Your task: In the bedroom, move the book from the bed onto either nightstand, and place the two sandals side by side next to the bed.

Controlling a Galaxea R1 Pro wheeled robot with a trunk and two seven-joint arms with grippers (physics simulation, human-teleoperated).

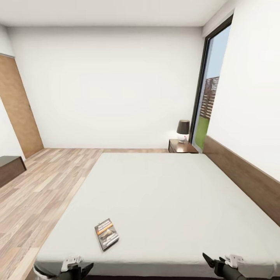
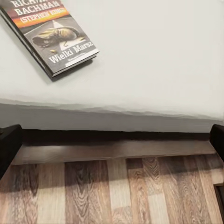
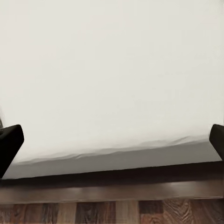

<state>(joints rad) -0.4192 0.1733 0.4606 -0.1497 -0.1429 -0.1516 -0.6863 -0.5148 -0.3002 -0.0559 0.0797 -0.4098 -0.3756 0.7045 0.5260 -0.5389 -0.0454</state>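
Observation:
The book (image 1: 106, 233) lies flat on the light grey mattress of the bed (image 1: 167, 194), close to its near edge; its dark cover with the orange band also shows in the left wrist view (image 2: 51, 35). My left gripper (image 1: 76, 268) hangs just short of the bed's near edge, a little left of the book, with its black fingers (image 2: 9, 144) spread wide and nothing between them. My right gripper (image 1: 219, 264) is at the near edge further right, open too, fingers (image 3: 9, 144) apart over the mattress edge (image 3: 112, 154). A nightstand (image 1: 182, 146) stands at the bed's far corner. The sandals are out of view.
A lamp (image 1: 182, 130) with a dark shade sits on the nightstand, beside a tall dark-framed window (image 1: 208, 97). The headboard (image 1: 245, 177) runs along the right wall. Wood-plank floor (image 1: 42, 186) stretches left of the bed, with a long low dark cabinet (image 1: 9, 169) and a wooden door (image 1: 19, 109).

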